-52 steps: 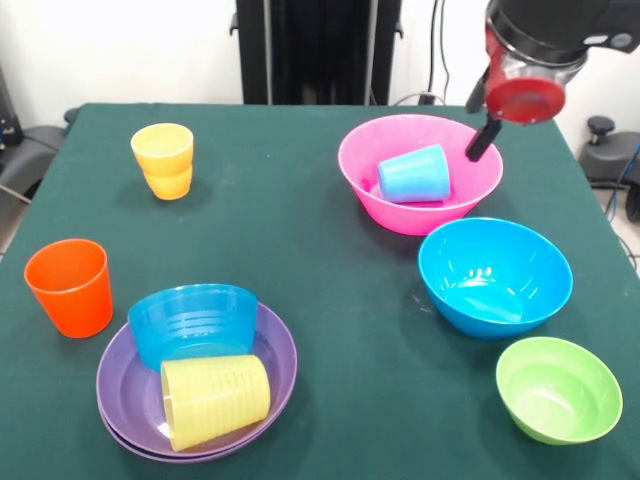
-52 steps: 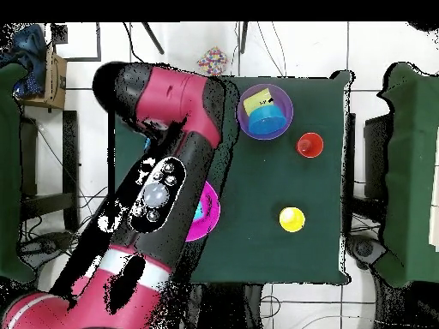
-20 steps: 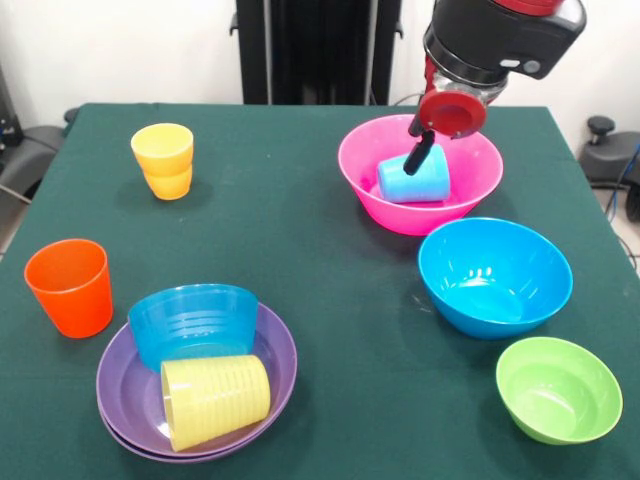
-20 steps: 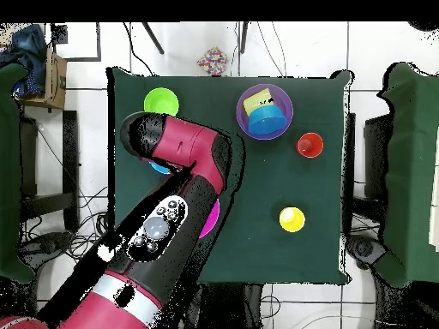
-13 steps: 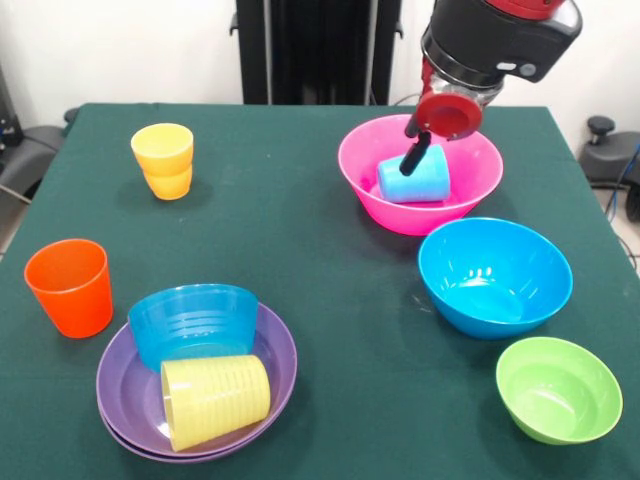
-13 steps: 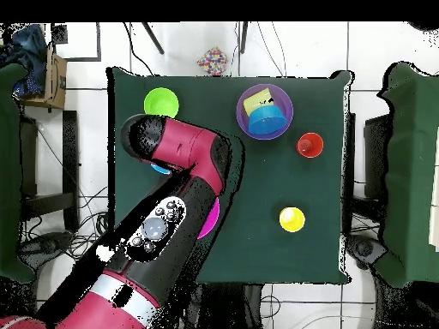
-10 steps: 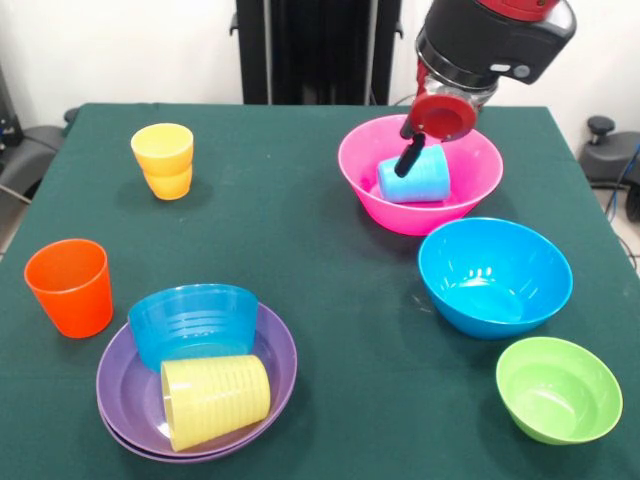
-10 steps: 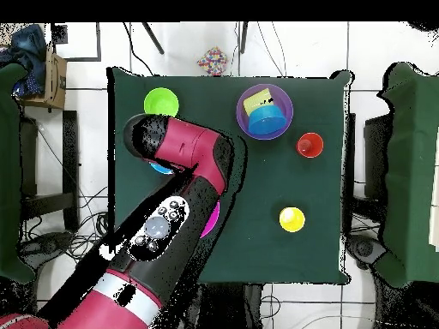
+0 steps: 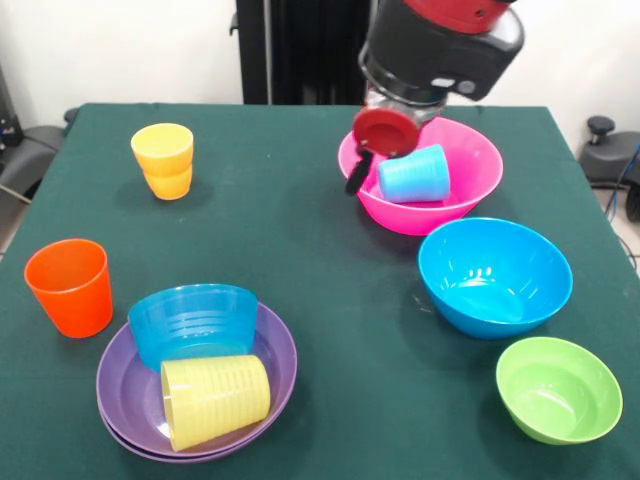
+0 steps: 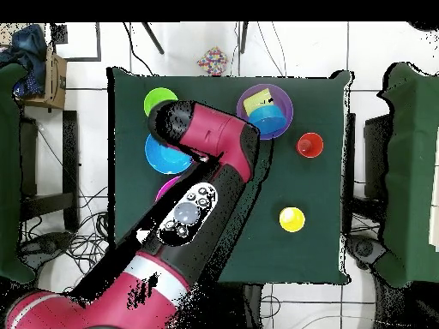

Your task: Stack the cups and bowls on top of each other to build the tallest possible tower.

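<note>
A light blue cup (image 9: 412, 175) lies on its side in the big pink bowl (image 9: 470, 160). My gripper (image 9: 357, 177) hangs at the bowl's left rim, just left of the cup and apart from it. Two amber-yellow cups (image 9: 163, 160) stand nested at the far left. An orange cup (image 9: 70, 287) stands upright at the left. Two stacked purple bowls (image 9: 120, 395) hold a tilted small blue bowl (image 9: 192, 322) and a pale yellow ribbed cup (image 9: 215, 400) on its side. The big blue bowl (image 9: 495, 275) and the small green bowl (image 9: 558, 388) sit at the right.
The green table (image 9: 300, 250) has open cloth in its middle. In the overhead view the arm (image 10: 206, 163) covers most of the pink bowl (image 10: 165, 186); the big blue bowl (image 10: 163, 157), green bowl (image 10: 156, 102), purple bowls (image 10: 243, 120), orange cup (image 10: 309, 145) and amber cups (image 10: 291, 219) show.
In the front view my arm has swung left, from over the pink bowl's right side to its left rim. The light blue cup stays in the bowl; nothing else moved.
</note>
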